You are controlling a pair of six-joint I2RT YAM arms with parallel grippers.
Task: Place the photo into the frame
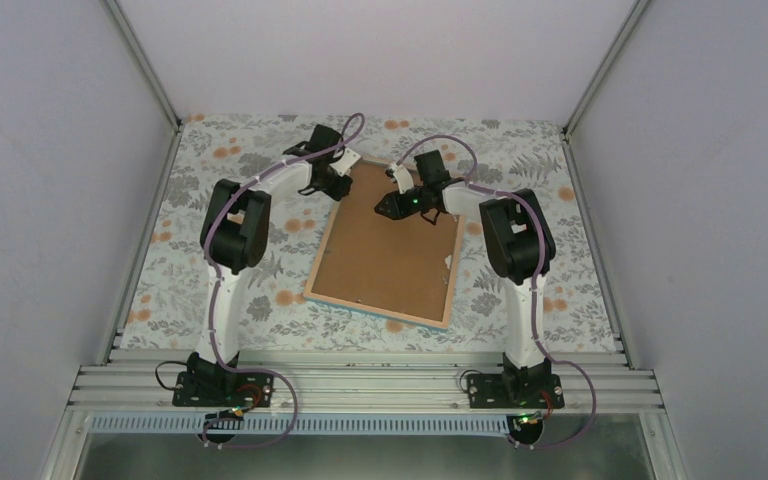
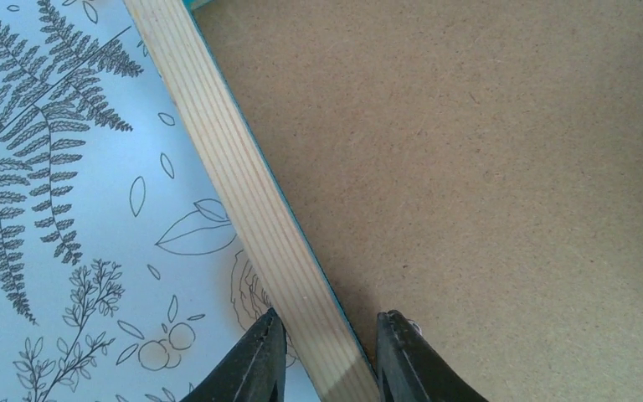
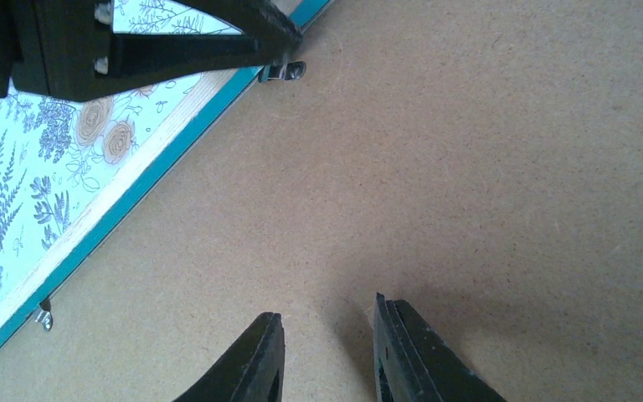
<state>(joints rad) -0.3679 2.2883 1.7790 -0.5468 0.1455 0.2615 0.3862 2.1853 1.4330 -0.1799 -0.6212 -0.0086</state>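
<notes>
The frame (image 1: 329, 234) lies face down on the flowered cloth. Its light wood back edge and thin turquoise rim surround a plain brown backing board (image 1: 390, 245). The photo is hidden or out of view. My left gripper (image 1: 338, 188) is open at the frame's far left corner. In the left wrist view (image 2: 328, 316) its fingers straddle the wooden edge (image 2: 243, 193), one over the cloth and one over the board (image 2: 486, 167). My right gripper (image 1: 385, 207) is open and empty, low over the board's far part (image 3: 326, 308).
Small metal tabs (image 3: 285, 71) (image 3: 44, 316) sit on the board along the frame's inner edge. The left arm's fingers (image 3: 176, 42) show at the top of the right wrist view. Grey walls enclose the table, and an aluminium rail (image 1: 360, 385) runs along the near edge.
</notes>
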